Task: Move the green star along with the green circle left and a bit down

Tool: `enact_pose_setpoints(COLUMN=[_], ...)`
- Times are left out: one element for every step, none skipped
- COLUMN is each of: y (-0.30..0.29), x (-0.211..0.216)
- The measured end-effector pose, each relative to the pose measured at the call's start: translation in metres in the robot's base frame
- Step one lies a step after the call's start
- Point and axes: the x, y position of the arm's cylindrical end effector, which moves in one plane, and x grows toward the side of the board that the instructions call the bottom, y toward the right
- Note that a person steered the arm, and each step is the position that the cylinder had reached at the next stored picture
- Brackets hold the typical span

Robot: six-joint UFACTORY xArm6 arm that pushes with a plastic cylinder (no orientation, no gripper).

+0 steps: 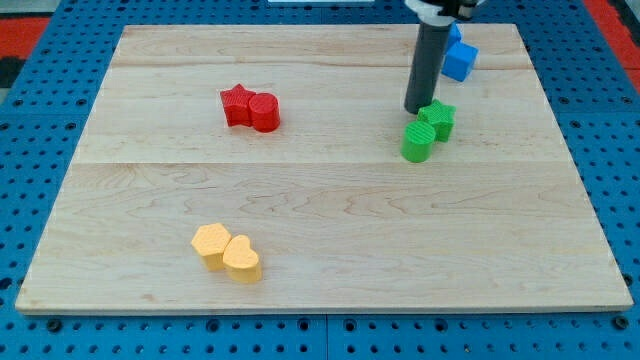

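Behind the green star (439, 119) and touching green circle (418, 141), my jawless tip (415, 110) must circle rightward before pushing left-downward.

Block pairs on the desk (320, 200), my tip (415, 110) at one.
My tip touches the green star (439, 119) from the view's left, above the adjoining green circle (418, 141). Blue blocks (460, 60) lie behind; red star (237, 103) and red circle (265, 112) far left; yellow blocks (226, 250) bottom-left.
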Motion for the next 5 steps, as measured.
enact_pose_setpoints(y=[-0.004,-0.019,0.011,0.076,0.087], x=[0.011,-0.014,-0.026,-0.019,-0.017])
